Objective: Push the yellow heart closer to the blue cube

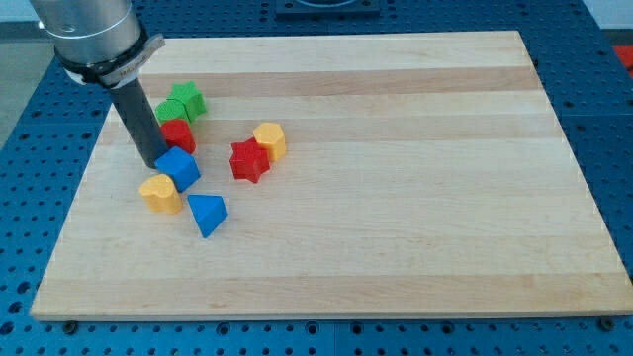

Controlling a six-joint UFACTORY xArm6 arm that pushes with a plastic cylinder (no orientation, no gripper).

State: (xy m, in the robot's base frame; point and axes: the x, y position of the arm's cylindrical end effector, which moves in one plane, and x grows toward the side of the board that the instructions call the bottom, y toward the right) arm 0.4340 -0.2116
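Note:
The yellow heart point(160, 193) lies on the wooden board point(396, 198) at the view's left, touching the lower left side of the blue cube point(179, 168). My tip point(151, 161) rests on the board just left of the blue cube and just above the yellow heart, close to both.
A blue triangular block point(208, 214) lies right of the heart. A red block point(178, 134) and a green block point(182, 103) sit above the cube, partly behind the rod. A red star point(248, 160) touches a yellow hexagonal block point(269, 140) toward the middle.

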